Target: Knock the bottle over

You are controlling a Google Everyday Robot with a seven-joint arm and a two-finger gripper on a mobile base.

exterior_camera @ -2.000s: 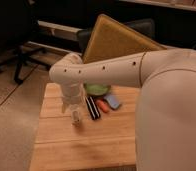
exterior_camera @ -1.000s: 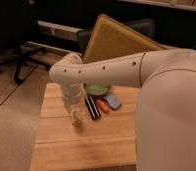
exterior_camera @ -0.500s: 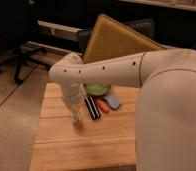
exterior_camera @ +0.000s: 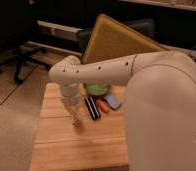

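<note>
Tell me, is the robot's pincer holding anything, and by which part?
Cannot tell. The pincer hangs shut over the wooden table, left of the black bar, right at the bottle, but no hold shows.

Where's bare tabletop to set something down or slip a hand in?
Free: the near half of the wooden table, in front of the gripper and black bar; also the left strip between table edge and gripper. Crowded: far middle, where green bowl, black bar, orange object and blue item bunch up under the forearm, right of the gripper.
</note>
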